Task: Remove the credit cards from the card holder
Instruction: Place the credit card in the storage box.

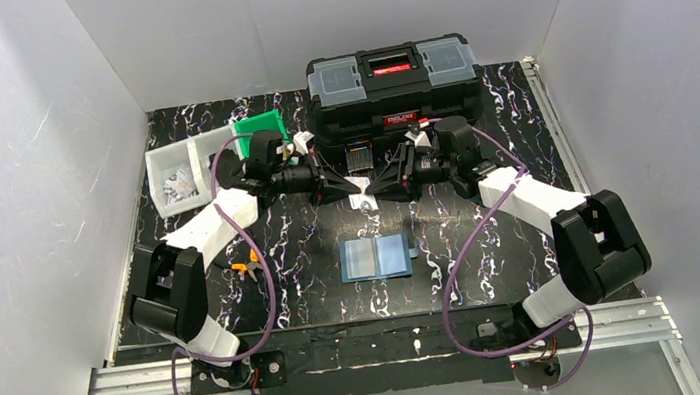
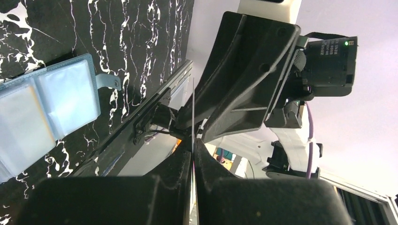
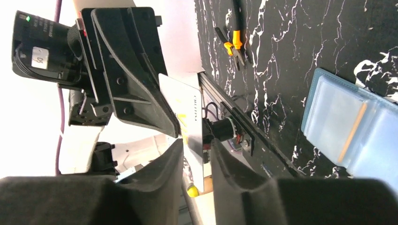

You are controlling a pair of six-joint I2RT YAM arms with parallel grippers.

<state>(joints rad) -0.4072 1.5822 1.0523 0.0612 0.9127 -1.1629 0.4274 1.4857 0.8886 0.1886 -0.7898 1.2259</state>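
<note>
Top external view: the left gripper [image 1: 350,190] and right gripper [image 1: 375,188] meet above the table [image 1: 491,230] with a pale credit card [image 3: 187,105] between them. The left jaws are clamped on it, and the right jaws stand slightly apart around its edge. The open blue card holder [image 1: 377,256] lies flat, nearer the arm bases.

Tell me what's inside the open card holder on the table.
The card holder shows pale blue sleeves; a thin orange-tan strip lies in one. The cloudy plastic hides whether any card sits beneath.
</note>
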